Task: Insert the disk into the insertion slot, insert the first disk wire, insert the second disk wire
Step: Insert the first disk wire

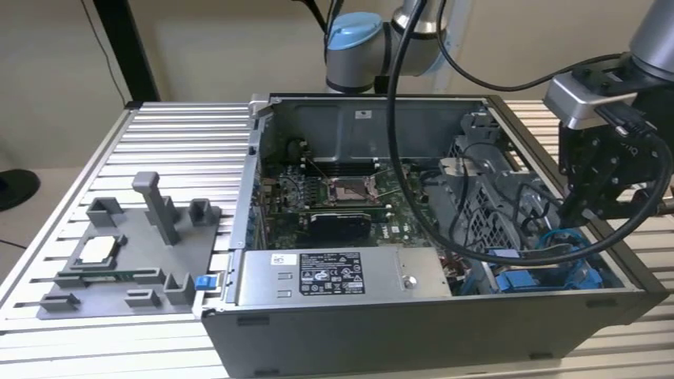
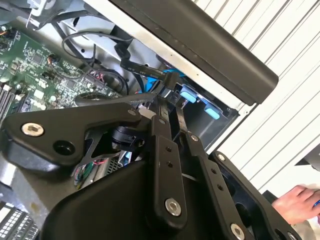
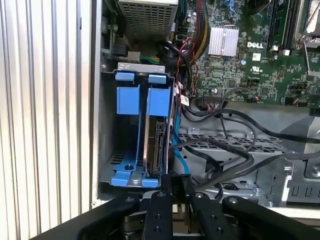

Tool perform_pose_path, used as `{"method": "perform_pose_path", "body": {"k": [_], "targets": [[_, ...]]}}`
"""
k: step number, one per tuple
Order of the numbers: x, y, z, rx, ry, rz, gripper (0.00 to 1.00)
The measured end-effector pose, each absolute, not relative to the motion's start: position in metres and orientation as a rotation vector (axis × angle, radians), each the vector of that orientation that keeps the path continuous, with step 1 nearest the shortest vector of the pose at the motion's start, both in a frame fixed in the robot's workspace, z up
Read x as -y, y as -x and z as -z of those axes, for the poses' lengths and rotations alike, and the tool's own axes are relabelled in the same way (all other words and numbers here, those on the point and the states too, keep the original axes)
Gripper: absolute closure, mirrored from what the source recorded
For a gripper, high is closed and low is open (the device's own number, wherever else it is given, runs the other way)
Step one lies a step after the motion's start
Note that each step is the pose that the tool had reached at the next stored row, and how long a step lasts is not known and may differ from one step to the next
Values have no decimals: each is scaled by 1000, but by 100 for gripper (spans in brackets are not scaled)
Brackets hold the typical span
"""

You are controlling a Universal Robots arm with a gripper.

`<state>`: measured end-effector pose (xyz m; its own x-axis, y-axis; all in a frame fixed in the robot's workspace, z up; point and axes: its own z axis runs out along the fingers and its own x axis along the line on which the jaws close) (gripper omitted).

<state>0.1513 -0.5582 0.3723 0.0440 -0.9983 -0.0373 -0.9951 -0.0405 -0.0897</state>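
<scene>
— grey metal with blue plastic rails: is that the insertion slot (image 1: 529, 278) in the exterior view?
— yes, it sits in a corner of the open computer case (image 1: 421, 332). the gripper (image 1: 577, 212) hangs just above the slot. the power-supply box (image 1: 316, 276) lies beside the slot, toward the exterior view's left. the grey fixture tray (image 1: 116, 260) sits well apart from the slot, farther that way on the slatted table (image 1: 179, 134).
— and the second wrist view?
— the gripper (image 2: 170, 102) points at the insertion slot (image 2: 192, 95), whose blue tabs lie just beyond its tips. the two fingers (image 2: 161, 135) stand close together with only a thin slit between them. whether anything is pinched there i cannot tell. a person's hand (image 2: 295, 204) is over the table slats, well apart from the slot.
— where's the disk?
— in the first wrist view the disk (image 3: 157, 145) stands on edge inside the insertion slot (image 3: 107, 150). it is in its blue carrier, on the slot's side nearer the motherboard (image 3: 250, 65). a blue cable (image 3: 178, 150) runs just beside the slot, and black wires (image 3: 245, 157) cross the perforated cage (image 3: 265, 142) next to it. the gripper (image 3: 175, 177) is near the slot's open end, with its fingers nearly together.
</scene>
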Motion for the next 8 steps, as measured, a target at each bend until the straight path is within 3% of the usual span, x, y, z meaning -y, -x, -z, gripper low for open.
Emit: {"method": "perform_pose_path", "body": {"k": [8], "targets": [[565, -152, -370, -2152, 2222, -13, 100]]}}
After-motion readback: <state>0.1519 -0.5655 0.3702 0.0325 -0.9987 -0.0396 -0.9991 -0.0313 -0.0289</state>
